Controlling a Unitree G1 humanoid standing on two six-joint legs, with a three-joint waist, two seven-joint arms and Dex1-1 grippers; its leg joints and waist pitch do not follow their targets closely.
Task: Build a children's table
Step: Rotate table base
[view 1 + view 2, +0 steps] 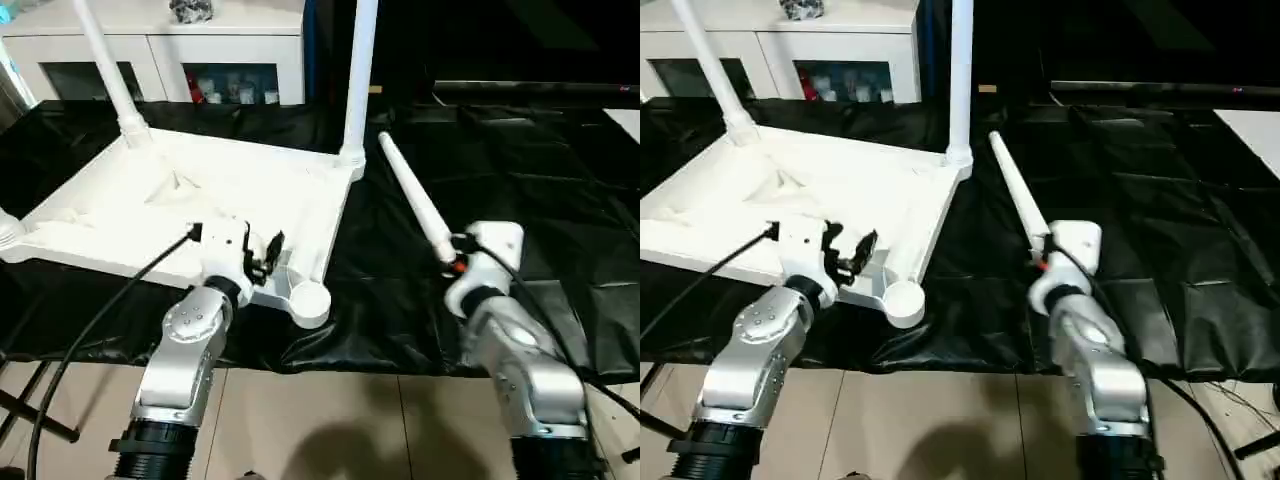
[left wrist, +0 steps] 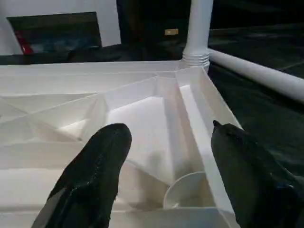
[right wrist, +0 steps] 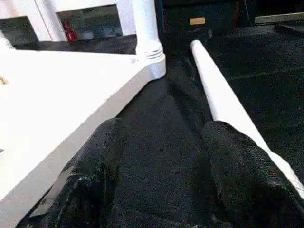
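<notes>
Two silver arms reach over a beige tiled floor (image 1: 330, 420) onto crinkled black plastic sheeting (image 1: 520, 180). The left gripper (image 2: 166, 156), jaws spread and empty, hovers over the upturned white plastic table top (image 1: 190, 205), near its empty corner socket (image 1: 310, 300). The right gripper (image 3: 164, 156), also spread, has one finger (image 3: 247, 175) against a loose tapered white leg (image 1: 415, 200). Two legs stand upright at the far corners; beyond them is a white cabinet (image 1: 190, 40).
</notes>
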